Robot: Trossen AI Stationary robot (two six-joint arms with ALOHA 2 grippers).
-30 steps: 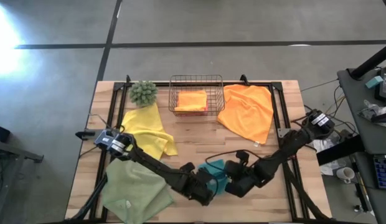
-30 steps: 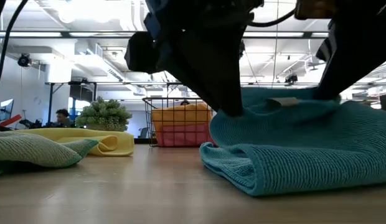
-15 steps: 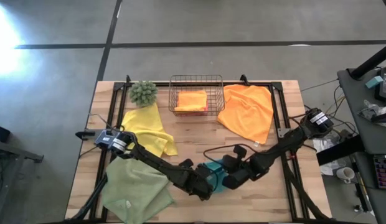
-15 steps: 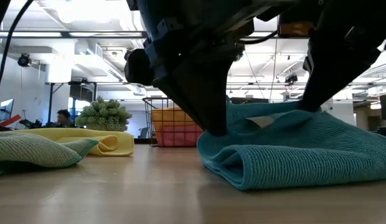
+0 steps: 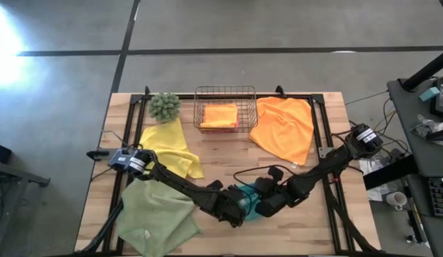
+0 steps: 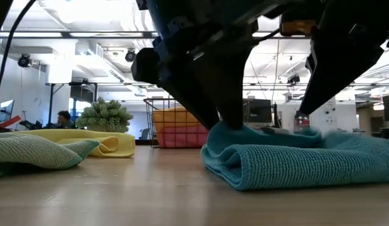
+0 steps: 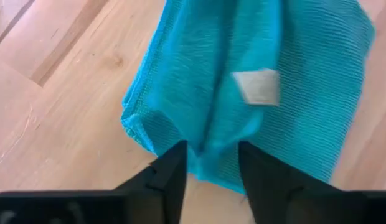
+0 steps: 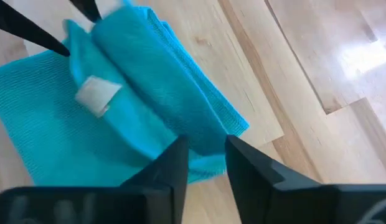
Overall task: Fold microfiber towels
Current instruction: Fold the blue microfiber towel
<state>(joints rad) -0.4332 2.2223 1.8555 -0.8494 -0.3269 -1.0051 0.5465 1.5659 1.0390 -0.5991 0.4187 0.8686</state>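
The tabletop is pale wooden planking inside a dark metal frame, standing on a grey concrete floor crossed by dark lines. Seen level from the low view, the room behind is an open hall with white ceiling ducts and lights, and a person sits far off at the left edge.

Along the far side stand a spiky green ball plant and a copper wire basket holding a folded orange towel, with pink cloth showing under it in the low view. A second orange towel lies spread beside the basket towards the right arm. The yellow towel lies rumpled below the plant, and the sage green towel sits at the near left corner, under the left arm's reach.

The teal towel lies folded in a thick roll on the near middle of the tabletop, a white label on its upper face. Both arms crowd over it, hiding most of it from above. The left gripper has its fingers apart, straddling the towel's left edge without clamping it. The right gripper has its fingers parted too, just over the towel's opposite edge.
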